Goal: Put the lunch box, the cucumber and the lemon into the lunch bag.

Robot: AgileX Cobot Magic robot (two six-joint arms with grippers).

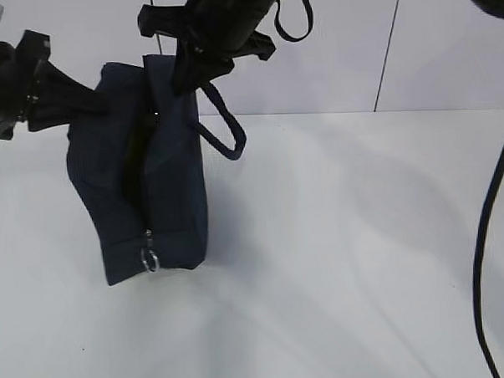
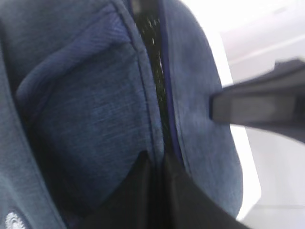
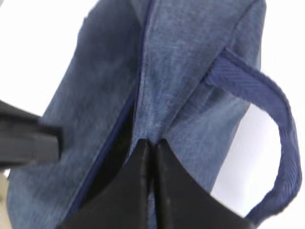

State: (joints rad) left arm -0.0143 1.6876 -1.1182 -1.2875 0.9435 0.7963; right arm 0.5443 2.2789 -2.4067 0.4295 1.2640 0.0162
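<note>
Lunch bag (image 1: 156,193) between both fingers (image 3: 143,181)

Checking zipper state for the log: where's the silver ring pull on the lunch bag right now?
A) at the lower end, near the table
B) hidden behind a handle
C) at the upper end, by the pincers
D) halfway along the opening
A: the silver ring pull hangs at the lunch bag's lower end, just above the table.
</note>
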